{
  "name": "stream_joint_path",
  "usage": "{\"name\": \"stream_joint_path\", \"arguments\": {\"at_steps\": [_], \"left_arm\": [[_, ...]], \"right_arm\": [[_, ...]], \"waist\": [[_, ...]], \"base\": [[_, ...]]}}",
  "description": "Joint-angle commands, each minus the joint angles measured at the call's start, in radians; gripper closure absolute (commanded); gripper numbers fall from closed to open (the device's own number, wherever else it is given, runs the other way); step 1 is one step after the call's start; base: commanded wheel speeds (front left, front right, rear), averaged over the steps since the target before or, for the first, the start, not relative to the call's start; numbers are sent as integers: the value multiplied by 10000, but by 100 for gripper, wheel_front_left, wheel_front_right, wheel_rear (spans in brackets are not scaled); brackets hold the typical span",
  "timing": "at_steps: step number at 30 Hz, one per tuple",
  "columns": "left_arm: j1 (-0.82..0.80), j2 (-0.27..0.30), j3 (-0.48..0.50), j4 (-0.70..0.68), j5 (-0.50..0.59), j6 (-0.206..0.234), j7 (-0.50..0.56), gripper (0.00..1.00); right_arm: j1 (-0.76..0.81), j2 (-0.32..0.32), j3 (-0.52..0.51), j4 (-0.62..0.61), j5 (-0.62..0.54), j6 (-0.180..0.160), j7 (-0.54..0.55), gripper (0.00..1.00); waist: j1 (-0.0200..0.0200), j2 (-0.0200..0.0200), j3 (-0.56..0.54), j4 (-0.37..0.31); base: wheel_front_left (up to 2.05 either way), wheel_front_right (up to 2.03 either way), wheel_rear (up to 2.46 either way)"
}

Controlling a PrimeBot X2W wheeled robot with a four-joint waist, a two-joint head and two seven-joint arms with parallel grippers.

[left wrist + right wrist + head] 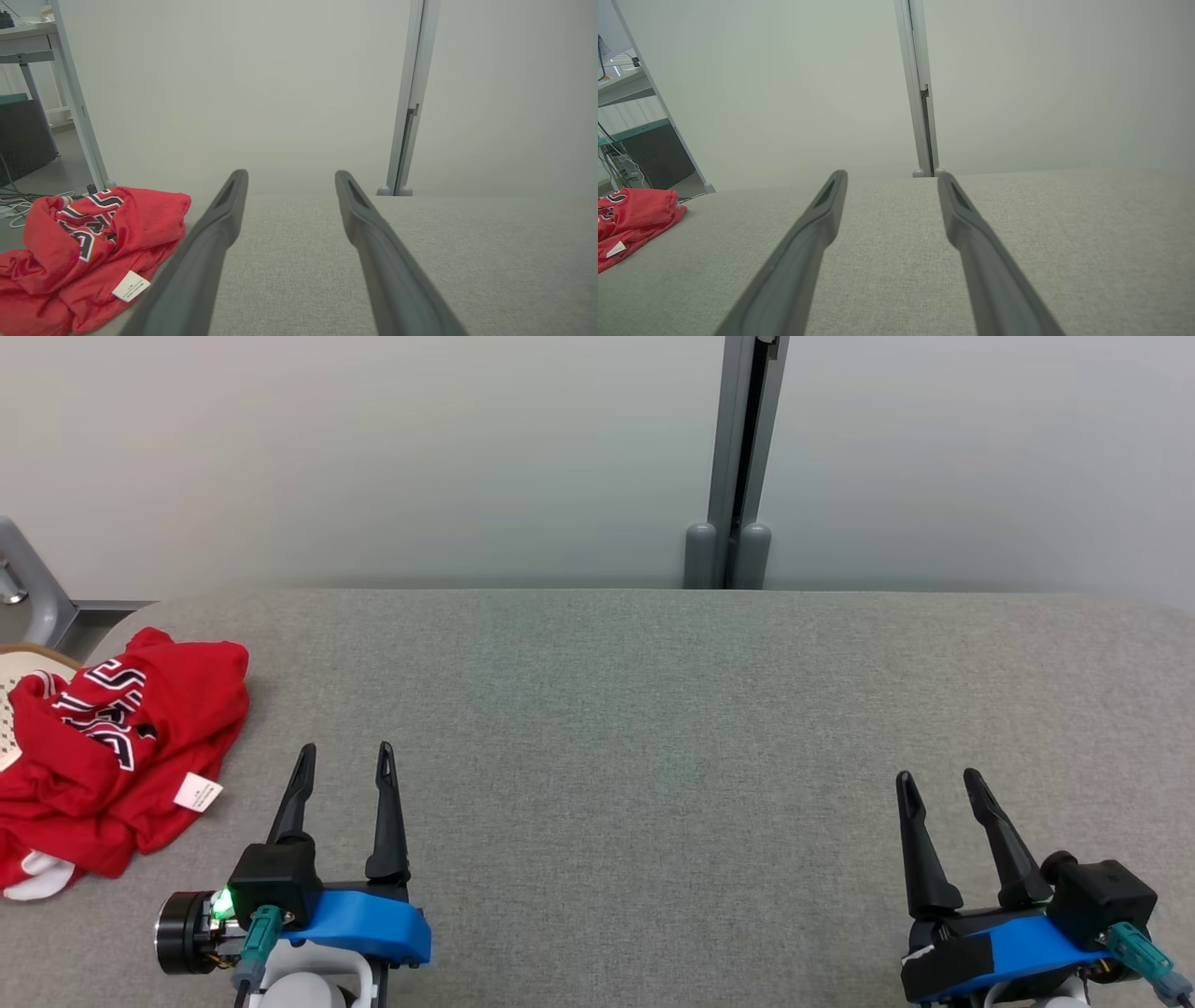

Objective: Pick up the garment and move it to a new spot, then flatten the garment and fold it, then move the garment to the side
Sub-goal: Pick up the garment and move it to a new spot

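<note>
Grey fabric-covered table (653, 728) spans the frame below a pale partition wall (373, 448). At its left edge lies the crumpled red jersey (103, 765), a white tag (198, 792) showing. Left gripper (345, 761), lower left, and right gripper (938, 784), lower right, hover with fingers spread, empty.

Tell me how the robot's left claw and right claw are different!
The left gripper sits close beside the crumpled red garment; the right gripper is far from it, across the grey table. A green light glows at the left gripper's base; the right gripper's base has a black patch. Both are open and empty.
</note>
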State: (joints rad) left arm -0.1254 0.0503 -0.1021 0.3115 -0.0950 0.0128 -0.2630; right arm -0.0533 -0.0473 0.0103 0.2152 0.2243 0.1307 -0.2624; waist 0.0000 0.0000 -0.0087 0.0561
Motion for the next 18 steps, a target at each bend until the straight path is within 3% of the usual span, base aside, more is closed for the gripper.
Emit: {"name": "stream_joint_path", "arguments": {"at_steps": [1, 18], "left_arm": [[-85, 8, 36, -32, 29, 60, -28, 0], [-126, 91, 396, -193, 77, 126, -28, 0]], "right_arm": [[103, -54, -26, -30, 43, 1, -37, 0], [26, -51, -17, -117, 29, 1, -35, 0]], "waist": [[0, 0, 18, 63], [0, 0, 401, 1538]], "base": [[0, 0, 0], [0, 0, 0]]}}
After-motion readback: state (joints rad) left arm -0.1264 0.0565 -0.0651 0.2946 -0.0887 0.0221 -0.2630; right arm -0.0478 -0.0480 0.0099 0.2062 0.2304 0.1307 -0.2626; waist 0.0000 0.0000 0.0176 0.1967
